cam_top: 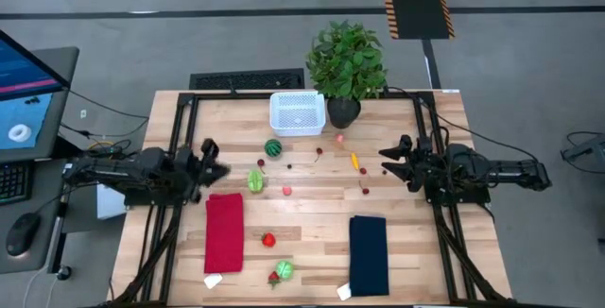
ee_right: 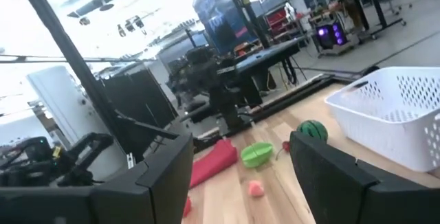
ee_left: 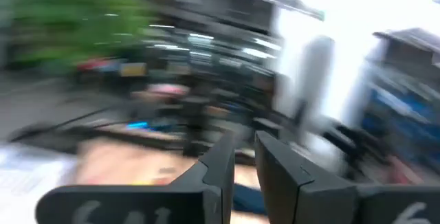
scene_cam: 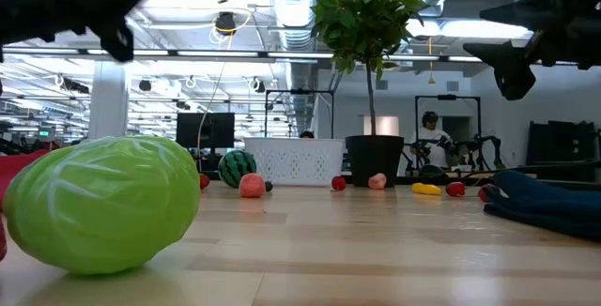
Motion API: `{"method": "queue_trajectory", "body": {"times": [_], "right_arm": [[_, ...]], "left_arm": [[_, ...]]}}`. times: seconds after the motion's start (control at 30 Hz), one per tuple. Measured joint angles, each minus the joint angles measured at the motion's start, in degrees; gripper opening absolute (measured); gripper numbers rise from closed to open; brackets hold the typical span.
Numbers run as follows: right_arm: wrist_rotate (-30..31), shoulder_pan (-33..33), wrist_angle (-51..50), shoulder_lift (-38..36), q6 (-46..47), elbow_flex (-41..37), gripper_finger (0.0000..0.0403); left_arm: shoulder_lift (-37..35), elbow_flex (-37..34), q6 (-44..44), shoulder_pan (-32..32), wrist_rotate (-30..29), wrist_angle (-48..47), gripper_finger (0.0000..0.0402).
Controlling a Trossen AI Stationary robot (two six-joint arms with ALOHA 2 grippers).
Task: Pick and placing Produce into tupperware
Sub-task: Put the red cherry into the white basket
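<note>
In the high view the white tupperware [cam_top: 297, 112] sits at the upper centre of the counter [cam_top: 312, 251], just left of the potted plant [cam_top: 346, 62], and the produce lies scattered below it: the striped watermelon ball [cam_top: 273, 147], a green cabbage [cam_top: 255, 179], a yellow piece [cam_top: 354, 162] and a red piece [cam_top: 268, 240], all outside the basket. The left gripper [cam_top: 214, 160] hovers at the left side of the frame with its fingers nearly together and holding nothing, while the right gripper [cam_top: 389, 160] hovers at the right side with its fingers wide apart and empty. A red cloth [cam_top: 224, 233] and a dark blue cloth [cam_top: 369, 254] lie in the lower part of the frame
</note>
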Motion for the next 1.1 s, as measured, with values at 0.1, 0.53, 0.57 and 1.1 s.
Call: {"method": "queue_trajectory", "body": {"times": [0.1,0.53,0.57,1.1], "right_arm": [[1.4,0.0,-1.0,0.0,-1.1,0.0,0.0265],[19.9,0.0,-3.8,9.9,-1.7,0.2,0.0265],[19.8,0.1,-3.9,10.7,-1.8,0.2,0.0265],[12.2,-0.7,-4.5,28.5,6.6,0.3,0.0265]], "left_arm": [[0.5,0.0,-8.7,0.1,-17.2,-3.1,0.005],[1.5,0.0,-5.9,0.0,-30.3,-10.9,0.005],[1.5,0.0,-5.3,0.0,-30.3,-11.1,0.005],[1.5,0.0,-4.7,0.0,-22.7,-16.2,0.005]]}}
